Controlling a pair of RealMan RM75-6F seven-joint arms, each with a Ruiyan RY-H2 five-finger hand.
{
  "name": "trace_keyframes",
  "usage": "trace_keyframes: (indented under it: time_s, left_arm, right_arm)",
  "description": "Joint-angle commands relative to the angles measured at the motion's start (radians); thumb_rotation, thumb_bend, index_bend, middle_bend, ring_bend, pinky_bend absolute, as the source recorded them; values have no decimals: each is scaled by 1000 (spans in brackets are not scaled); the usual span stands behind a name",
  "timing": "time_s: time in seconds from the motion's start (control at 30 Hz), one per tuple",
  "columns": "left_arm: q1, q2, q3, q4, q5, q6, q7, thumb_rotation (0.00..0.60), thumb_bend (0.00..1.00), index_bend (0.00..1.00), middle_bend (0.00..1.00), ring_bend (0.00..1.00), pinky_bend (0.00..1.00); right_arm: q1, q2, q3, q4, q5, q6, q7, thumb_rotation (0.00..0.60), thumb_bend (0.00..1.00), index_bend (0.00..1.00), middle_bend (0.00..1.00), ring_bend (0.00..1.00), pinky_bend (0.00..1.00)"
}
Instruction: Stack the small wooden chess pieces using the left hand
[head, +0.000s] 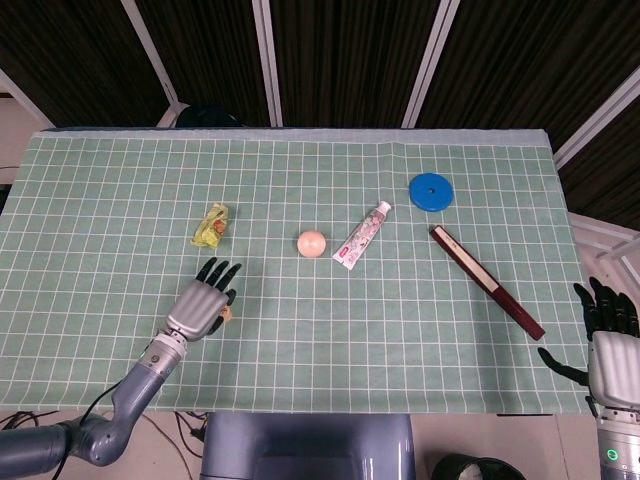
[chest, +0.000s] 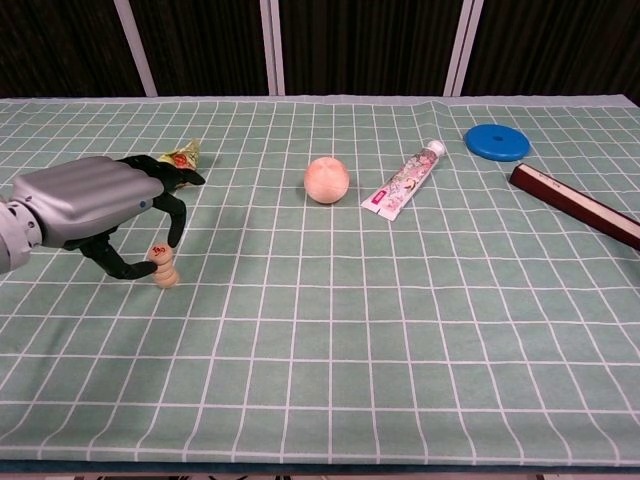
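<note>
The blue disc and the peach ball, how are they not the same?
The blue disc is flat and lies low on the mat; the peach ball is round and stands taller. The disc is bright blue, the ball pale peach. The disc sits far back on the right, beyond the toothpaste tube; the ball sits left of the tube. Both rest on the green checked mat, touched by no hand.

chess pieces (head: 226, 314): mostly hidden under left hand (head: 200, 308) in head view | right hand (head: 606, 338): cut by frame edge

Small wooden chess pieces (chest: 163, 267), stacked upright.
</note>
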Motion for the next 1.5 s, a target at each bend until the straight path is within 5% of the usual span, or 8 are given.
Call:
trace_keyframes:
  time_s: [0.03,0.73,1.0,1.27,1.5]
  left_arm:
    - [-1,1,2,-3,-2,2,2,600,306,467,27,0,0]
    - [-1,32,22,-34,30,39,6,600,297,402,20,0,0]
    - [92,180,33,-177,105,209,-56,600,270,265,13,0,0]
    - [241,364,58,-248,207,423,-260,600,259,153,0,0,0]
    - [307,444,60,-213,156,436,-355,600,258,87,0,0,0]
  right_arm:
    - [0,0,0,0,0,0,0,600,232,119,13,0,0]
    - [-1,-2,2,1,2,3,0,600,232,119,13,0,0]
    - [-1,-1,2,4,-1,5,4,600,233,119,13,0,0]
    - [4,6,-13,10,-36,1,6,600,233,119,13,0,0]
    - [17,18,-51,32,-118,-10,-3,600,232,119,13,0,0]
